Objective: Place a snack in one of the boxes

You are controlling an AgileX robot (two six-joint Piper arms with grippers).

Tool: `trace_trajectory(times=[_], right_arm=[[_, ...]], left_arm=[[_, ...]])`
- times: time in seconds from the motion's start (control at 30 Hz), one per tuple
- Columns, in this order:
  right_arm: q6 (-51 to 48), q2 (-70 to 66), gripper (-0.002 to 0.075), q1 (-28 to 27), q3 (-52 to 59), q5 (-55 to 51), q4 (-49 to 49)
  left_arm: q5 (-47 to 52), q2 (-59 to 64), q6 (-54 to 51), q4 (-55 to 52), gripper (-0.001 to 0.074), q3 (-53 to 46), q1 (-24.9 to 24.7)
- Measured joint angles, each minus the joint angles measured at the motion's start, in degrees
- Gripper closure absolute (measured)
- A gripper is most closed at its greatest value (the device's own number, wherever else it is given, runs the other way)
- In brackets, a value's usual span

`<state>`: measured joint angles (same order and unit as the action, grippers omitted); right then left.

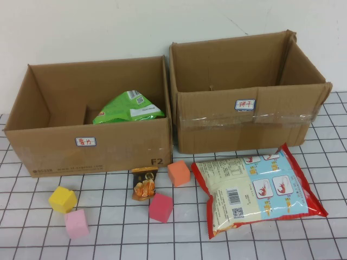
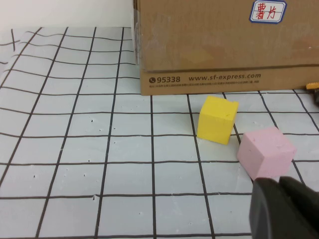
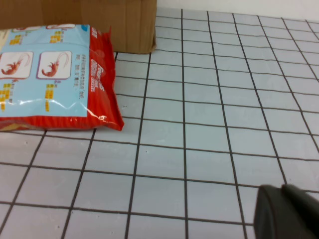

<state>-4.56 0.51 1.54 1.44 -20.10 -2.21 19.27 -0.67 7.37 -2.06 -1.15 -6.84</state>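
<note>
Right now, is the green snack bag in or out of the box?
In: the green snack bag lies inside the left box, behind its front wall.

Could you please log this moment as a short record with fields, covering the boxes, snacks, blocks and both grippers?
left box: holds green snack bag
right box: nothing seen inside
on table: red shrimp-cracker bag, small orange snack packet
blocks: yellow block, light pink block, orange block, magenta block
left gripper: high over table near light pink block
right gripper: high over bare table beside shrimp-cracker bag
</note>
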Motion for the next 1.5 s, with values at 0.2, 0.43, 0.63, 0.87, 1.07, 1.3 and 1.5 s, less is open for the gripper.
trace_trajectory(times=[0.2,0.43,0.63,0.87,1.07,1.3,1.5], right_arm=[[0.0,0.0,0.0725,0.0,0.0,0.0,0.0],[0.0,0.0,0.0725,0.0,0.0,0.0,0.0],[-0.1,0.0,0.0725,0.0,0.0,0.0,0.0],[-0.1,0.0,0.0725,0.0,0.0,0.0,0.0],[-0.1,0.0,0.0725,0.0,0.0,0.1,0.0],[-0.1,0.0,0.0725,0.0,0.2,5.5,0.0],[-0.1,0.0,0.0725,0.0,0.2,26.6,0.0]], left_arm=[[0.0,0.0,0.0,-0.5,0.0736,0.0,0.0],[0.0,0.0,0.0,-0.9,0.0736,0.0,0.0],[0.0,0.0,0.0,-0.9,0.0736,0.0,0.0],[0.0,0.0,0.0,-0.9,0.0736,0.0,0.0],[-0.1,0.0,0.0,-0.9,0.0736,0.0,0.0],[-9.1,0.0,0.0,-1.1,0.0736,-0.3,0.0],[-27.4,0.0,0.0,-1.3,0.0736,-0.3,0.0]])
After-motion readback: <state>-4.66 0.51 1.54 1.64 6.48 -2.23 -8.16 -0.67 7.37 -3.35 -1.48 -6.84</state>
